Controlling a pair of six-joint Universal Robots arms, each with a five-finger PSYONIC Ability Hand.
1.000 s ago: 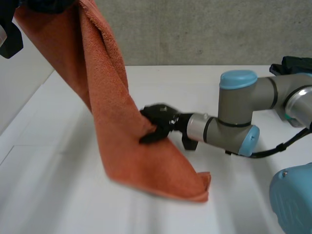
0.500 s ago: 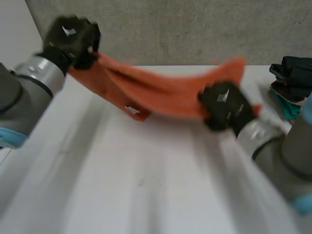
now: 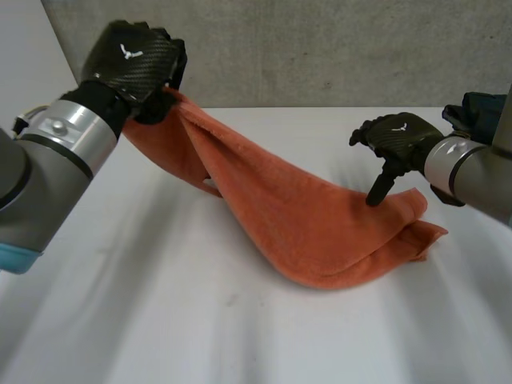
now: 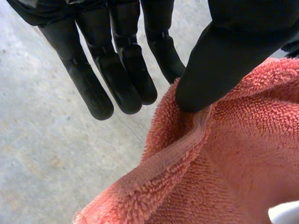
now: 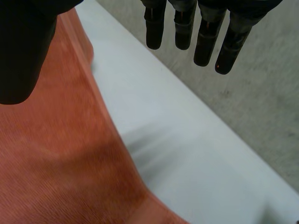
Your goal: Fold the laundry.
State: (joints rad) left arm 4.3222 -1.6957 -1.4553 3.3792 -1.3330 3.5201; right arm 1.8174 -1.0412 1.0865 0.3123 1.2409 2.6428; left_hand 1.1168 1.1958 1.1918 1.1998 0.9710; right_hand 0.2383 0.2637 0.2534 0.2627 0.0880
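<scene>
An orange towel (image 3: 312, 216) slopes from my raised left hand (image 3: 132, 64) down to the white table (image 3: 160, 320), where its far end lies bunched in loose folds. The left hand grips a top corner, and in the left wrist view its thumb (image 4: 219, 60) presses on the towel's hem (image 4: 187, 144) while the fingers (image 4: 121, 79) stand straight beside it. My right hand (image 3: 396, 136) hovers just above the bunched end, open, thumb pointing down. In the right wrist view the towel (image 5: 56, 163) lies below the thumb (image 5: 23, 56), and the straight fingers (image 5: 205, 42) hold nothing.
A dark pile of clothes (image 3: 480, 112) sits at the table's back right, close behind my right forearm. A grey wall (image 3: 320, 48) runs along the table's far edge. Bare table spreads in front of the towel.
The towel hung from high on the left with my right hand pinching its edge, then was stretched between both hands. Now the right hand has let go and that end has dropped onto the table.
</scene>
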